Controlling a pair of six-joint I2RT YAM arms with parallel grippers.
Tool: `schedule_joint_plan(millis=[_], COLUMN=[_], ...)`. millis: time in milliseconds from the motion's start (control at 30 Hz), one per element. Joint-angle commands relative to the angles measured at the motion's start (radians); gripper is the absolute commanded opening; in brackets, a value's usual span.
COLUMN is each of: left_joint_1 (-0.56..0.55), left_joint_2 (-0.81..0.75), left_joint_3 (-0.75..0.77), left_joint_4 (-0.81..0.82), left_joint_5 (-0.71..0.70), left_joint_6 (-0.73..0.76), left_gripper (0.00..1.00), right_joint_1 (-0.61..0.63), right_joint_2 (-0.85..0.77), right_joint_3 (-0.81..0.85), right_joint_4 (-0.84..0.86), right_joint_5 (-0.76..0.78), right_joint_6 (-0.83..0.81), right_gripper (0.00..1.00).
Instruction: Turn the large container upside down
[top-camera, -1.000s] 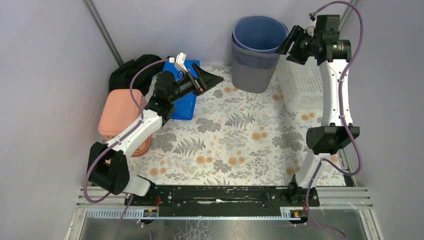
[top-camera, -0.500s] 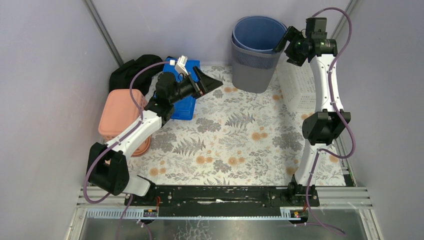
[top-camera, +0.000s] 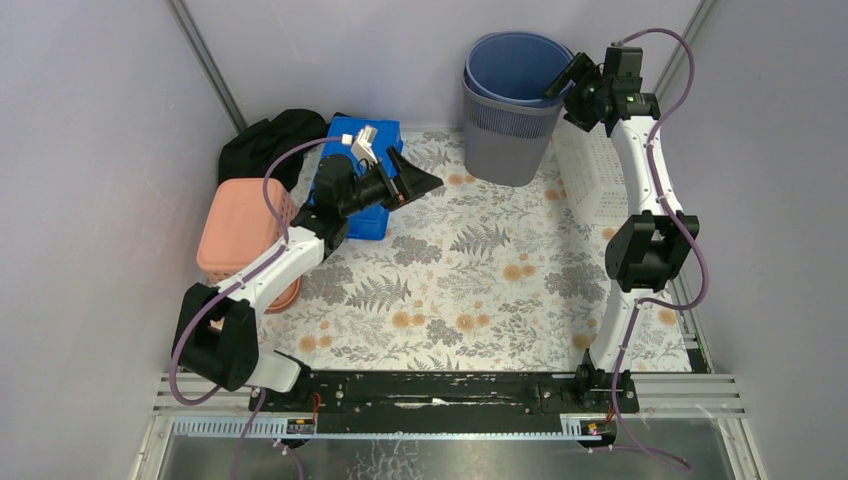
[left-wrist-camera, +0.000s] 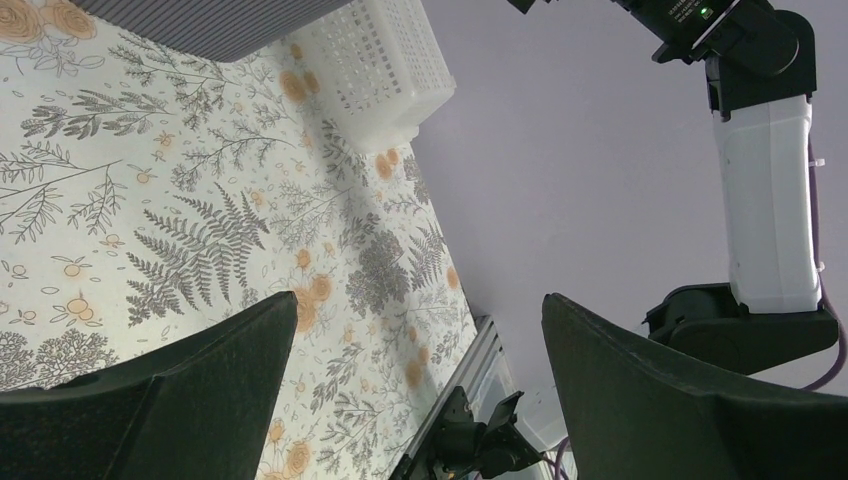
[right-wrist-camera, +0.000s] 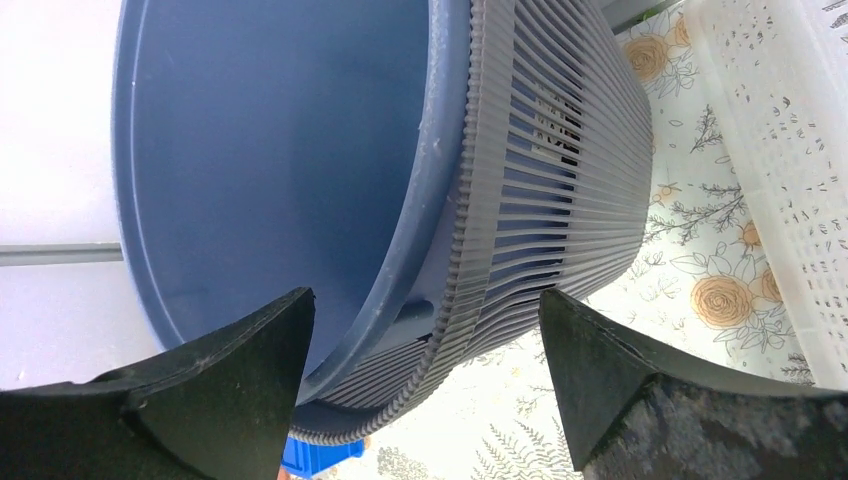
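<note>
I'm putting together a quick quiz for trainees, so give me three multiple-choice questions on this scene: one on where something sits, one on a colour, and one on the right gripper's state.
1. Where is the white basket relative to the large container?
A. To its right
B. Stacked on top of it
C. Inside it

2. What colour is the inner bin nested in the large container?
A. Red
B. Blue
C. Green

3. The right gripper is:
A. shut on the rim
B. shut, holding nothing
C. open, with the rim between its fingers

Answers:
1 A, the basket lies by the right wall beside the container.
2 B, its inside wall is blue.
3 C, the right wrist view shows the fingers apart on either side of the rim.
</note>
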Motion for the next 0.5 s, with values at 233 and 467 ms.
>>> schedule_joint_plan(millis=[233, 467], left_joint_1=[0.024, 0.024], left_joint_2=[-0.015, -0.029], left_joint_3=[-0.006, -0.02], left_joint_4=[0.029, 0.019], left_joint_5=[0.035, 0.033], left_joint_6=[0.031, 0.036], left_gripper=[1.0, 1.0], right_joint_1=[-0.011, -0.019], right_joint_2=[0.064, 0.095], right_joint_3=[0.121, 0.169], right_joint_4=[-0.094, -0.152], right_joint_5=[0.105, 0.098], right_joint_6=[-0.042, -0.1], right_gripper=[0.88, 0.68])
